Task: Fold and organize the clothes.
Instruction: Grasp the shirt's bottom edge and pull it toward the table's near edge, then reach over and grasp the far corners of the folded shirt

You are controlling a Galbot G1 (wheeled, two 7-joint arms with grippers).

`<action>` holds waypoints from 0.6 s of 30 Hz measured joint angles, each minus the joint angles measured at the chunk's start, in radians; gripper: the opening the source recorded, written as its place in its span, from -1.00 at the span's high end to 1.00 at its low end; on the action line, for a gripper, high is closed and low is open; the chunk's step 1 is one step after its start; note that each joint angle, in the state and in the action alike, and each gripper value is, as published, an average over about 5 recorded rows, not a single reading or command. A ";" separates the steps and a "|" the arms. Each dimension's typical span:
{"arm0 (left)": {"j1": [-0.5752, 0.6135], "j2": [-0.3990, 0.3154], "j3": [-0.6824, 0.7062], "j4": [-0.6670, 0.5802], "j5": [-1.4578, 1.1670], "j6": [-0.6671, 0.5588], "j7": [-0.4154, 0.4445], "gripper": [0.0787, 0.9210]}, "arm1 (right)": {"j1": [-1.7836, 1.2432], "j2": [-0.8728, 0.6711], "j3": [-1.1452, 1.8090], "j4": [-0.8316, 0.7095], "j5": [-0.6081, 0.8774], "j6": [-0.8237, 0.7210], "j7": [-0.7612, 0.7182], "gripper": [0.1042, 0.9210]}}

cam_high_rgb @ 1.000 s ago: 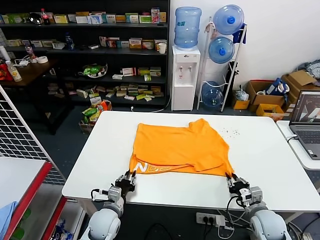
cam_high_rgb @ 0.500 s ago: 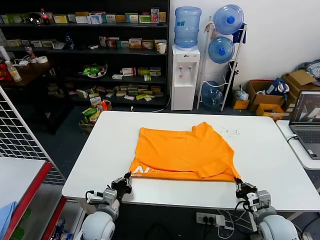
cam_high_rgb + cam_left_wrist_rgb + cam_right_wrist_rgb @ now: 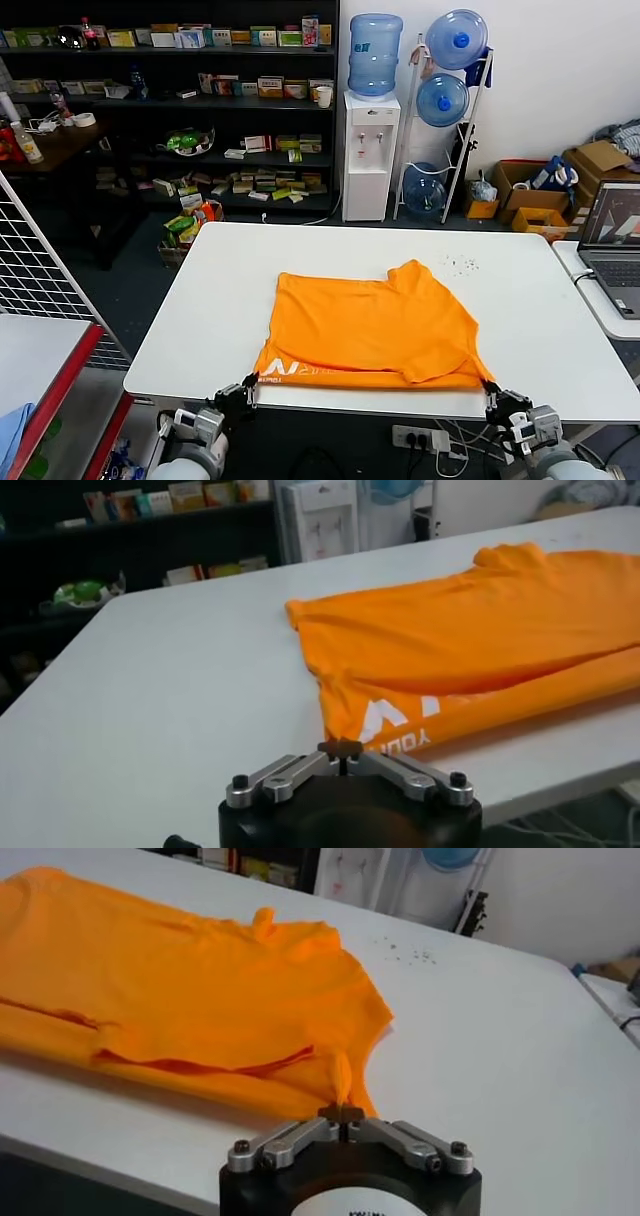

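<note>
Both grippers have drawn back toward the robot, dragging the orange T-shirt [image 3: 370,325] to the white table's [image 3: 200,300] near edge. The left gripper [image 3: 246,385] and the right gripper [image 3: 492,391] each stay clamped on a hem corner. The garment now lies flatter, ready for folding.

- Upper left of your frame: dark shelves [image 3: 200,90] stocked with boxes.
- Top centre: a white water dispenser [image 3: 370,150] beside a bottle rack [image 3: 440,120].
- Centre: your white tabletop [image 3: 200,300].
- Right edge: a laptop [image 3: 615,245].
</note>
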 measured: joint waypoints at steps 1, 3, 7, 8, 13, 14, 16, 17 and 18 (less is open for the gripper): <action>0.010 0.000 0.000 -0.008 0.005 0.003 0.002 0.88 | -0.005 0.000 0.000 0.006 0.001 -0.002 0.000 0.85; 0.026 0.000 0.000 -0.022 0.013 0.008 0.004 0.78 | -0.014 0.000 0.003 0.019 0.003 -0.006 0.002 0.73; 0.043 0.005 -0.005 -0.049 0.022 0.011 0.006 0.49 | -0.022 -0.006 0.013 0.043 0.015 -0.009 0.009 0.45; 0.046 0.007 -0.007 -0.056 0.022 0.011 0.006 0.43 | -0.023 -0.009 0.017 0.049 0.020 -0.009 0.012 0.37; 0.049 0.012 -0.015 -0.086 0.017 0.010 0.004 0.08 | -0.020 -0.022 0.028 0.072 0.055 0.011 0.019 0.03; 0.047 0.011 -0.016 -0.089 0.015 0.007 0.003 0.02 | -0.016 -0.025 0.029 0.073 0.063 0.018 0.020 -0.06; 0.040 0.009 -0.016 -0.092 0.010 0.000 0.000 -0.12 | -0.002 -0.030 0.028 0.072 0.081 0.034 0.022 -0.19; 0.034 0.007 -0.015 -0.092 0.007 -0.005 -0.002 -0.19 | 0.009 -0.033 0.028 0.069 0.089 0.040 0.023 -0.27; 0.026 0.004 -0.013 -0.090 0.004 -0.009 -0.003 -0.25 | 0.021 -0.036 0.026 0.064 0.098 0.046 0.024 -0.33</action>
